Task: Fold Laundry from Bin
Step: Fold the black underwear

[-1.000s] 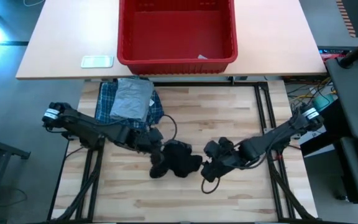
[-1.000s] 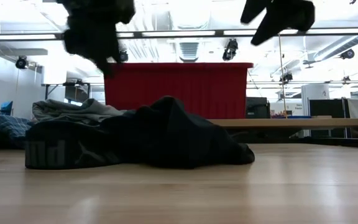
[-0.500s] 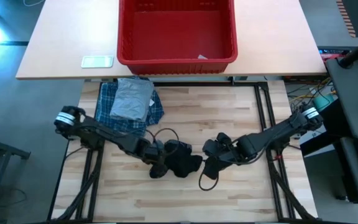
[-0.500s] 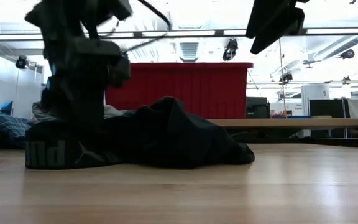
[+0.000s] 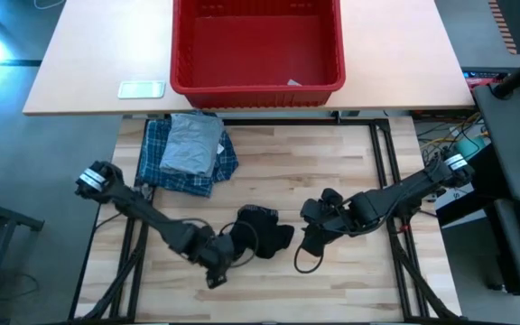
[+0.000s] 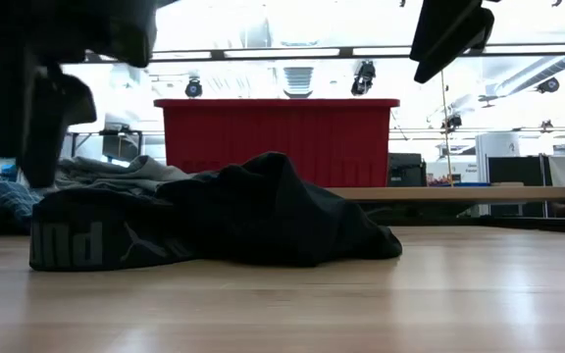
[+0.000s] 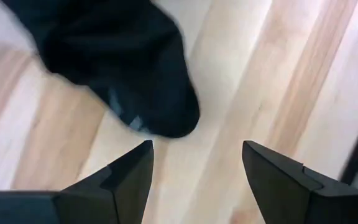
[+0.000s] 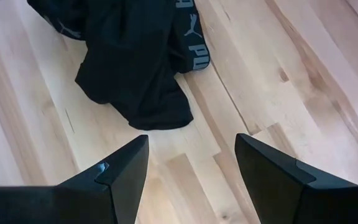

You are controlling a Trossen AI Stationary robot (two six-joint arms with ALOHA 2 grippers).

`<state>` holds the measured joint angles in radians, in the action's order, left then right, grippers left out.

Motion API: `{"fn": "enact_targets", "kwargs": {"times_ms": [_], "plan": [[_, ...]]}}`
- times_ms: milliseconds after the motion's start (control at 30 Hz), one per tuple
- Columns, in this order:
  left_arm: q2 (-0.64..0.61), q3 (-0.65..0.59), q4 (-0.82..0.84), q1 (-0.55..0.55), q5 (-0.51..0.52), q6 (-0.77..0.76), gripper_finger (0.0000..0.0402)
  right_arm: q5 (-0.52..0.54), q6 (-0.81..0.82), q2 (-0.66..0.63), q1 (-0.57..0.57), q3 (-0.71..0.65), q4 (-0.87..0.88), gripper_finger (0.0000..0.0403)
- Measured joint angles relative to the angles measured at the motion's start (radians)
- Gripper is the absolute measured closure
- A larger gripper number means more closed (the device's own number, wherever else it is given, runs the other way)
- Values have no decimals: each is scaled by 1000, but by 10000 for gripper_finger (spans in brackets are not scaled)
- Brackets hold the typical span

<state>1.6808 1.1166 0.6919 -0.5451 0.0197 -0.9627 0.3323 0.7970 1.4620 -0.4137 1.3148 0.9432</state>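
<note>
Red rectangular plastic bin (image 5: 256, 47) apparently emptied. Folded light grey T-shirt (image 5: 193, 144) stacked on blue-and-white plaid shirt (image 5: 162, 159) near the bin. Left to fold, by the look of it: small black crumpled garment (image 5: 264, 232) mid-table, unheld. Left gripper (image 7: 194, 177) and right gripper (image 8: 191, 171) flanking it, fingers apart, empty.

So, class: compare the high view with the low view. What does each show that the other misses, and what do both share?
Only the high view shows the red bin's empty inside, the grey T-shirt lying on the plaid shirt, and the left hand and right hand flanking the black garment. Only the low view shows the logo waistband and the room's ceiling lights. Both share the bin, the black garment and the wooden table.
</note>
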Motion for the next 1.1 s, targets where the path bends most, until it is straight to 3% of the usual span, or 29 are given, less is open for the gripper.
{"fn": "enact_targets", "kwargs": {"times_ms": [167, 300, 400, 567, 733, 933, 1100], "plan": [[39, -72, -143, -55, 226, 1, 173, 0, -30, 0, 0, 0, -2, 170], [118, -75, -151, -48, 170, 52, 187, -1, -31, -3, 0, 1, 0, 170], [154, -44, -150, -47, 144, 64, 232, -4, -31, -10, 0, 6, 0, 170], [129, 12, -66, -17, 144, 114, 379, -27, -31, -20, -1, 45, 21, 170], [2, 83, -5, 93, 194, 215, 396, -26, -67, -32, -1, 117, 32, 170], [-147, 306, -47, 268, 189, 293, 400, -18, -109, -53, -21, 196, 57, 170], [-161, 551, -117, 359, -3, 283, 401, -15, -85, -93, -62, 204, 78, 170]]}}
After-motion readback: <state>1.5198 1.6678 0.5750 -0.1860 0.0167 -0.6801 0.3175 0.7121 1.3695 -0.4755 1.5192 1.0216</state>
